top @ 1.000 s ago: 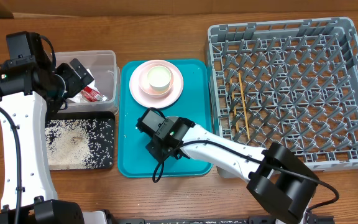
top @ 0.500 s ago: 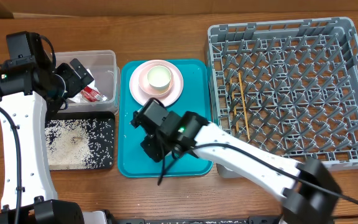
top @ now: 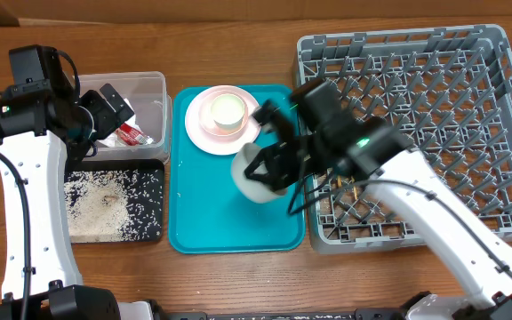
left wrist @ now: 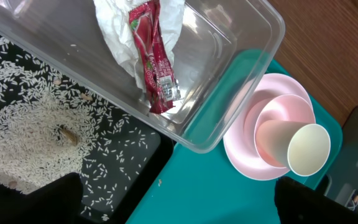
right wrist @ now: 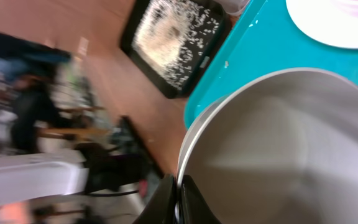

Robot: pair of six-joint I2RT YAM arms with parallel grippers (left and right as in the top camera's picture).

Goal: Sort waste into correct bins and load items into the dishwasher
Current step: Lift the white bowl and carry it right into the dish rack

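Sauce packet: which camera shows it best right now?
Left wrist: the sauce packet lies unobstructed on the napkin in the clear tub. Overhead shows only a small red bit; right wrist shows none.

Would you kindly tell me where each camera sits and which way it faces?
Overhead: above the table, facing down; left gripper open, right gripper holding a white bowl.
Left wrist: over the clear tub, facing down; own fingers at bottom corners.
Right wrist: at the bowl's rim, facing the black tray; fingertips pinching it.
Shared: both wrists see black tray, pink plate.
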